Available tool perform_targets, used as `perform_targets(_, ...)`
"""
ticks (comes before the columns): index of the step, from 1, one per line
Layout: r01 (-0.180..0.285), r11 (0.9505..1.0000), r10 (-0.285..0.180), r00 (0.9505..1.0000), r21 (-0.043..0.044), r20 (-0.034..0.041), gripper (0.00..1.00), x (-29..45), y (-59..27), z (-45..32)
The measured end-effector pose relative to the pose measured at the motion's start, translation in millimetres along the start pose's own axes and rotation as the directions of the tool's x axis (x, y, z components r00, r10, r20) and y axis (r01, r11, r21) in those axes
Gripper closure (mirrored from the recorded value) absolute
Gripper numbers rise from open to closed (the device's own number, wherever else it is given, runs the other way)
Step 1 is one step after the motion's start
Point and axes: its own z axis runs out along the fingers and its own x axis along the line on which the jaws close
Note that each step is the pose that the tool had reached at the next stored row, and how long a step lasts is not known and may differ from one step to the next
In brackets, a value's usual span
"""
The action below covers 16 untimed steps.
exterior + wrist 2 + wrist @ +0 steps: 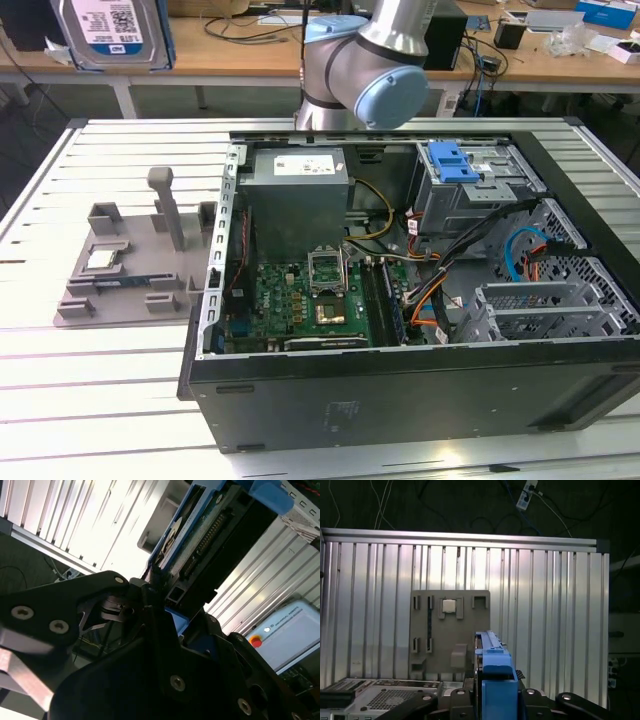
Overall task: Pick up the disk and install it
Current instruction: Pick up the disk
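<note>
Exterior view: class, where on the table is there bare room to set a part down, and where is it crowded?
Free: bare slats at the exterior view's lower left, bordered by fixture and case; also the strip above the fixture. Crowded: inside the case, with board and cables.

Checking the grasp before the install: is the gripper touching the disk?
Touching. In the second wrist view the gripper clamps the disk, with its black fingers pressed against the disk's blue-framed sides.
</note>
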Motion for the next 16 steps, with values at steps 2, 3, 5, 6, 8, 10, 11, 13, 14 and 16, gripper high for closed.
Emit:
perform_targets(2, 0.0, 1.0, 0.0, 1.0, -0.0001, 0.0, 0.63, 0.3, -7.1, -0.1)
perform_targets(3, 0.0, 1.0, 0.0, 1.0, -0.0003, -0.0002, 0.63, 0.6, -16.3, -0.4)
perform_targets(5, 0.0, 1.0, 0.0, 1.0, -0.0004, -0.0003, 0.63, 1.1, -30.3, -0.8)
perform_targets(6, 0.0, 1.0, 0.0, 1.0, -0.0007, -0.0003, 0.63, 1.5, -40.9, -1.1)
perform_targets(8, 0.0, 1.0, 0.0, 1.0, -0.0012, -0.0005, 0.63, 1.9, -51.3, -1.4)
perform_targets(10, 0.0, 1.0, 0.0, 1.0, -0.0012, -0.0006, 0.63, 2.2, -60.8, -1.6)
perform_targets(11, 0.0, 1.0, 0.0, 1.0, -0.0014, -0.0007, 0.63, 2.4, -65.9, -1.7)
perform_targets(13, 0.0, 1.0, 0.0, 1.0, -0.0017, -0.001, 0.63, 2.8, -78.7, -2.1)
perform_targets(14, 0.0, 1.0, 0.0, 1.0, -0.0018, -0.0011, 0.63, 2.9, -82.9, -2.1)
perform_targets(16, 0.0, 1.0, 0.0, 1.0, -0.002, -0.0012, 0.63, 3.2, -90.9, -2.3)
